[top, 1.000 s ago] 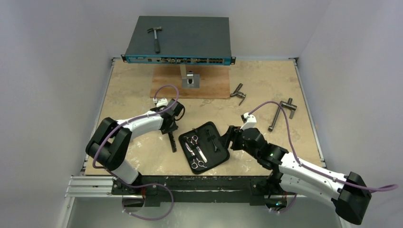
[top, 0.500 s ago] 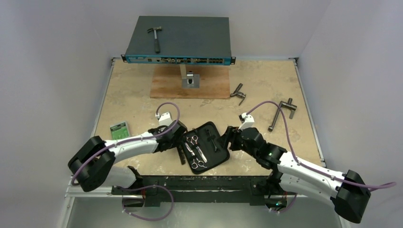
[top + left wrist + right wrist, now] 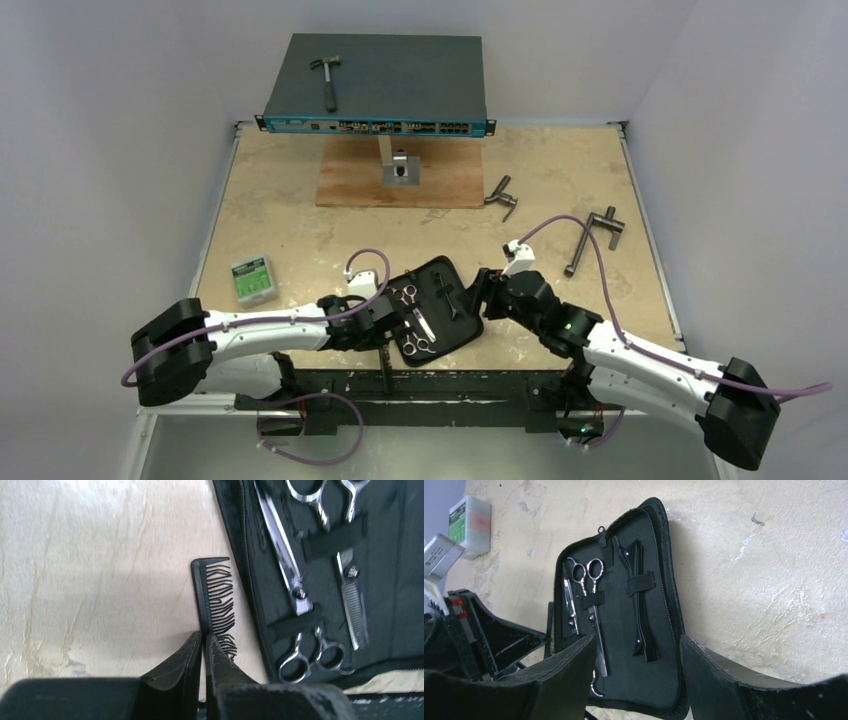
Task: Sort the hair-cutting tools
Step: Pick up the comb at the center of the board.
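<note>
Nearest to us, the left gripper (image 3: pixel 202 645) is by the near left corner of the black case (image 3: pixel 462 322). Its jaws are almost shut and pinch the back of the black comb (image 3: pixel 210 595). The comb runs along the left edge of the case, just beside it, with its teeth toward the case. We cannot tell if the comb touches the tabletop (image 3: pixel 290 230).

The case lies open and flat. In its left half we see two silver scissors (image 3: pixel 285 545) (image 3: pixel 350 595) side by side, each tucked under black straps (image 3: pixel 332 545). One pair points its rings to the near end of the case and the other points its rings to the far end. In the right half of the case lies the thin black hair clip (image 3: pixel 639 610), held under one strap.

The right gripper (image 3: pixel 638 639) is at the right side of the case. Its jaws are wide apart and hold nothing.

To the left of the case, a bit apart from it, sits a small green box (image 3: pixel 251 280). Beyond the case on the right lie two grey T-handled tools (image 3: pixel 503 196) (image 3: pixel 592 238), well apart from it. Straight beyond the case is a wooden board (image 3: pixel 350 185). Farthest from the case is a flat blue-grey box (image 3: pixel 400 85) with a hammer (image 3: pixel 326 78) lying on top.
</note>
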